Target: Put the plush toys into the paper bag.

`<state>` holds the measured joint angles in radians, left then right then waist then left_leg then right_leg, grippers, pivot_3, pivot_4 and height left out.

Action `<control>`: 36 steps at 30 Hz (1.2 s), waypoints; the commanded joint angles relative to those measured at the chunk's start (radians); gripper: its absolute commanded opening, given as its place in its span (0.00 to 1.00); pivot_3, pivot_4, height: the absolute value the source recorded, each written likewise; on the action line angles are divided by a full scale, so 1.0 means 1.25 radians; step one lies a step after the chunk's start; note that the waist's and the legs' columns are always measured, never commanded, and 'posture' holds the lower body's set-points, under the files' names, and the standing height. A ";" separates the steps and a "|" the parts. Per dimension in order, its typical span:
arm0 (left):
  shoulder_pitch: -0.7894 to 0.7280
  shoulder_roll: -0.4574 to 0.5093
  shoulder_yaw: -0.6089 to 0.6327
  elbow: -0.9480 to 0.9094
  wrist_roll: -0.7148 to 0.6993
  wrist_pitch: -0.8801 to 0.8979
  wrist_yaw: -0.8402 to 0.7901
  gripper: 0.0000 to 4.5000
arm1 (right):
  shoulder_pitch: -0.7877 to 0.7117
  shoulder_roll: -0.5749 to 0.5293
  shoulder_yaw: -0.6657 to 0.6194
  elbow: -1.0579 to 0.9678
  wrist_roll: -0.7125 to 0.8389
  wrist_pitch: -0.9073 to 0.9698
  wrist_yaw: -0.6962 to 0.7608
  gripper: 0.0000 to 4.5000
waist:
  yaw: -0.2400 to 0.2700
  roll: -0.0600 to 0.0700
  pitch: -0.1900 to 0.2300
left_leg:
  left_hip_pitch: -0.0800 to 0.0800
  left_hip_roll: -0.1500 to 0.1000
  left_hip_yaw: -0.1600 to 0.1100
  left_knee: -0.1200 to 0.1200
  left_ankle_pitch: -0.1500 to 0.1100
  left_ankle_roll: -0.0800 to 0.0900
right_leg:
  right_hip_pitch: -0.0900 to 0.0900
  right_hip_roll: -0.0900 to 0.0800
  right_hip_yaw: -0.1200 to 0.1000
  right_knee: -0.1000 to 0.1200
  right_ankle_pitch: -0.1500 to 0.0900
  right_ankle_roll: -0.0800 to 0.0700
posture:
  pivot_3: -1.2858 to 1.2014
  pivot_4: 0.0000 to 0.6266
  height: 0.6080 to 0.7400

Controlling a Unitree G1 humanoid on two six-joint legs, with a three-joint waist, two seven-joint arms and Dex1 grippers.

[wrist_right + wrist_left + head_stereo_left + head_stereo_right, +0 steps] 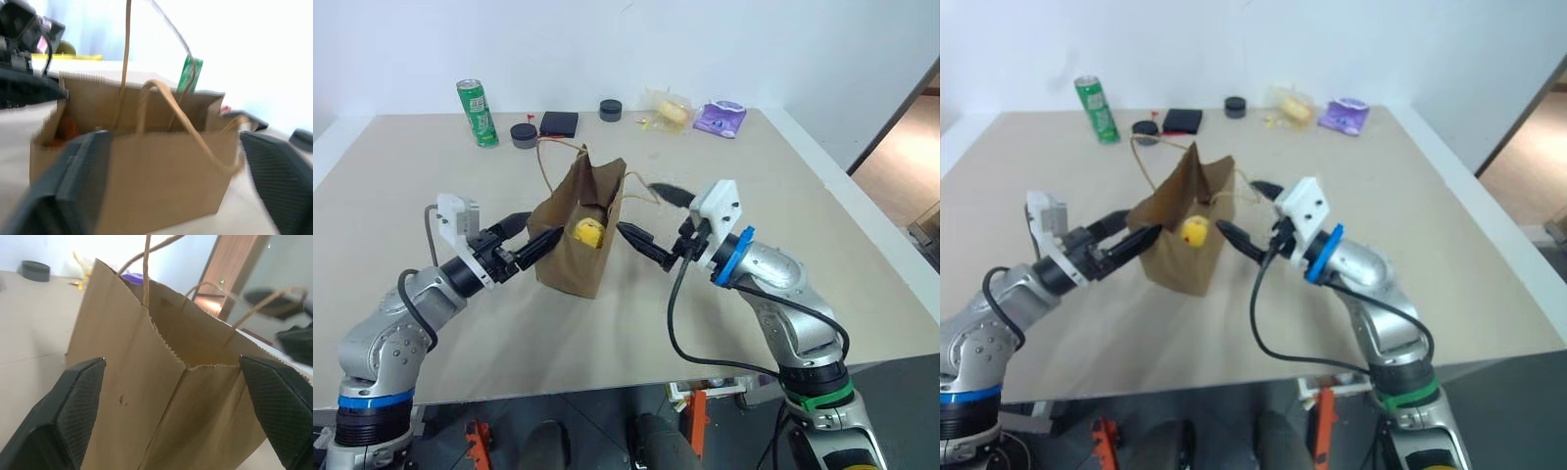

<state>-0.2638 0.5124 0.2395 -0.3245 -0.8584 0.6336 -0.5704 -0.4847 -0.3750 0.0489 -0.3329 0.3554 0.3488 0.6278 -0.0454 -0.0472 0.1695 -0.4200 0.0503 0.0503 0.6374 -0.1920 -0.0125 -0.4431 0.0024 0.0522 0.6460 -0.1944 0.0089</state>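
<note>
bag: plain brown kraft paper bag [576, 240] standing on the beige bench [783, 225]
plush: round yellow ball toy [589, 233] inside bag
left gripper [536, 242]: jaws wide open, at bag's left
right gripper [647, 221]: jaws open, at bag's right

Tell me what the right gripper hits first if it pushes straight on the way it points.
Most likely the paper bag: the right gripper, jaws open, aims at the bag's side. Its wrist view has the bag between the fingers, though the gap left is hard to judge.
</note>
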 commanded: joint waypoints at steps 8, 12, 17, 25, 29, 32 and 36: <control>-0.008 0.009 -0.003 0.014 0.019 -0.011 -0.048 1.00 | 0.124 -0.086 -0.030 -0.026 0.023 0.015 0.047 0.98 | 0.000 0.000 0.000 | 0.001 0.000 0.000 0.000 0.000 0.000 | 0.001 0.000 -0.001 0.000 -0.001 -0.001 | 0.52 0.24 1.00; 0.013 0.026 -0.013 0.012 0.026 -0.002 -0.080 1.00 | 0.131 -0.073 0.031 0.001 0.001 0.015 0.056 0.86 | -0.004 0.000 0.000 | 0.001 0.000 0.001 0.000 0.000 0.000 | 0.000 0.000 0.001 0.000 -0.001 -0.001 | 0.52 0.24 1.00; 0.043 0.062 -0.015 0.005 0.013 0.023 -0.132 1.00 | 0.069 -0.035 0.077 0.076 -0.024 0.003 0.069 0.43 | -0.002 0.000 0.000 | 0.002 0.001 0.000 0.000 0.000 0.000 | 0.000 0.002 0.000 0.000 0.000 -0.001 | 0.52 0.24 1.00; 0.046 0.105 -0.016 0.024 0.046 0.005 -0.180 1.00 | -0.034 0.038 0.156 0.166 -0.048 -0.009 0.118 0.01 | -0.002 0.000 0.000 | 0.001 0.001 0.000 -0.001 0.000 -0.001 | 0.000 0.001 0.000 0.000 -0.001 -0.002 | 0.52 0.24 1.00; 0.043 0.103 -0.028 0.028 0.074 -0.011 -0.189 1.00 | -0.068 0.067 0.162 0.192 -0.054 -0.009 0.128 0.01 | -0.001 0.000 0.000 | 0.001 0.001 0.000 -0.001 -0.001 -0.001 | 0.000 0.001 0.000 0.000 -0.001 -0.002 | 0.52 0.24 1.00; 0.045 0.106 -0.042 0.043 0.117 -0.044 -0.199 1.00 | -0.073 0.072 0.160 0.204 -0.058 -0.015 0.131 0.01 | -0.001 0.000 0.000 | 0.000 0.001 0.000 -0.001 -0.001 -0.001 | 0.000 0.001 0.000 0.000 -0.001 -0.002 | 0.52 0.24 1.00; 0.048 0.107 -0.052 0.065 0.156 -0.074 -0.214 1.00 | -0.068 0.072 0.155 0.205 -0.061 -0.017 0.132 0.01 | -0.001 0.000 0.000 | 0.001 0.002 0.000 -0.001 -0.001 -0.001 | -0.001 0.001 0.000 0.000 -0.001 -0.002 | 0.52 0.24 1.00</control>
<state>-0.1961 0.6362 0.1705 -0.2385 -0.6767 0.5703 -0.8208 -0.5602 -0.2876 0.2594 -0.0570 0.2748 0.3476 0.7853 -0.0466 -0.0473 0.1696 -0.4193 0.0523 0.0502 0.6363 -0.1928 -0.0137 -0.4438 0.0041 0.0518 0.6463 -0.1961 0.0058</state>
